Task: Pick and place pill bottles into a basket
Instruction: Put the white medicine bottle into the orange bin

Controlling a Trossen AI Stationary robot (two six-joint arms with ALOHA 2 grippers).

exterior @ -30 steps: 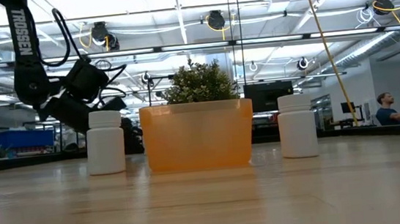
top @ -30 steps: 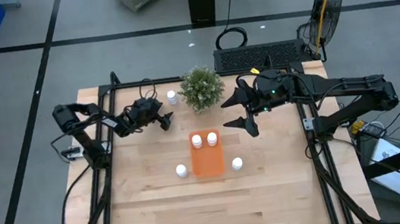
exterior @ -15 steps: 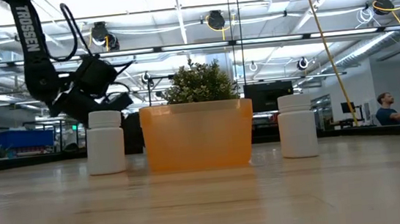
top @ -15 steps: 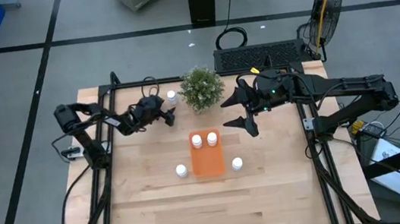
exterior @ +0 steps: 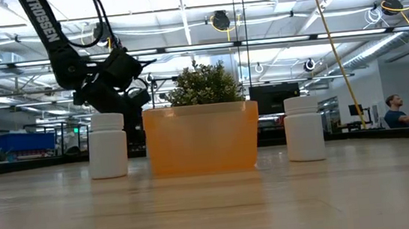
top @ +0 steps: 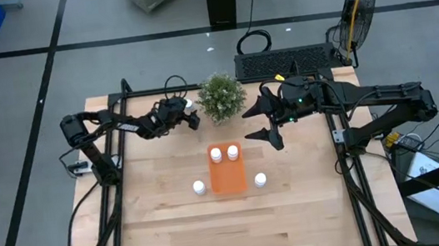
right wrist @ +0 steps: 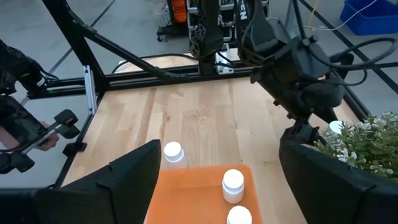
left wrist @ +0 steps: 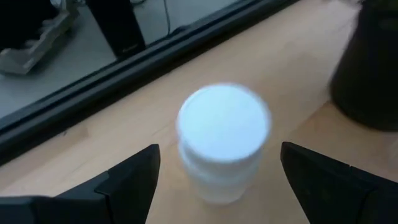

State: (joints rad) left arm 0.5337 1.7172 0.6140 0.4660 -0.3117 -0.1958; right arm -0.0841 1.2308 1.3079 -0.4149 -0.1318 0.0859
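Straddling pill bottle (left wrist: 222, 142) with left tool (left wrist: 217, 177) open, beside plant (top: 221, 96); off-centre closing risked toppling.

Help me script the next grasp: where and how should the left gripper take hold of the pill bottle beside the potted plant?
Grip the pill bottle across its round body just under the cap, coming from above. It stands upright and already sits between the open fingers of the left gripper. The potted plant crowds one side, so probably keep the fingers clear of the pot.
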